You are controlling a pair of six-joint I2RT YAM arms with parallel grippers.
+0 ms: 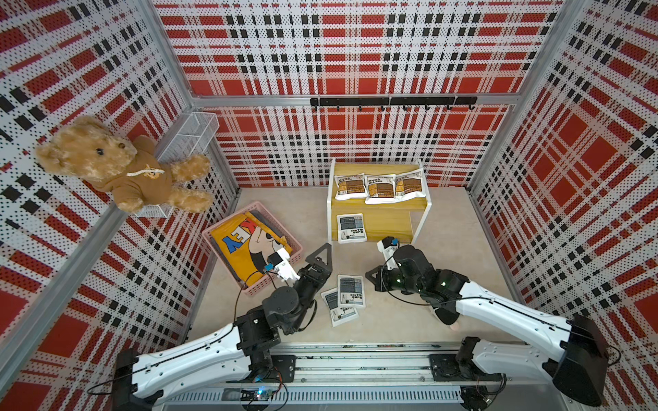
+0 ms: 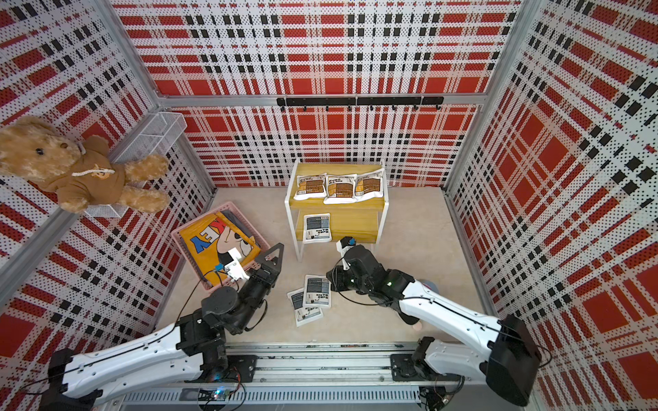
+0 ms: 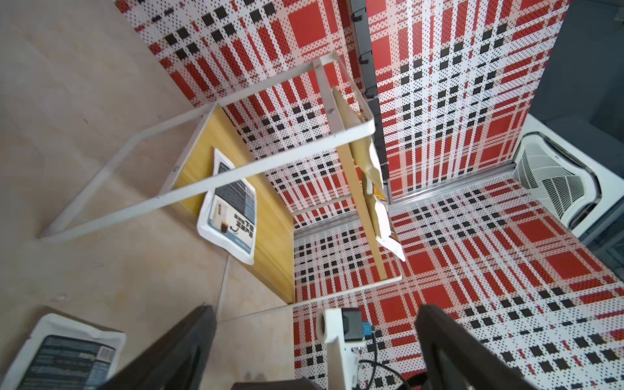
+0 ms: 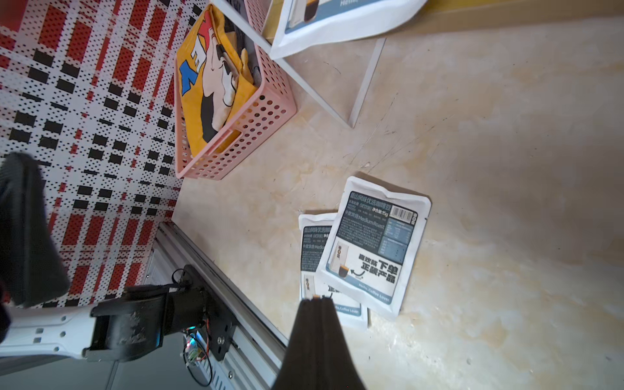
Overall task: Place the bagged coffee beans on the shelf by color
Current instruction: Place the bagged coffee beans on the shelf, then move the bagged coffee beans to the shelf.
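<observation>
While three brown pouches (image 1: 381, 188) sit on the shelf (image 1: 377, 169) top board and one grey pouch (image 1: 351, 227) on its lower, two grey pouches (image 1: 350, 290) lie unshelved on the bench (image 1: 445, 249) in front of it; left pincer (image 3: 315, 309) spread, right pincer (image 4: 317, 299) pressed together, empty.

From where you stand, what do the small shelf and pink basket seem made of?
The shelf: yellowish matte boards with visible grain, so wood or wood-look laminate. Its frame is thin white bar, probably painted metal. The pink basket: likely moulded plastic, given its smooth, evenly perforated walls.
</observation>
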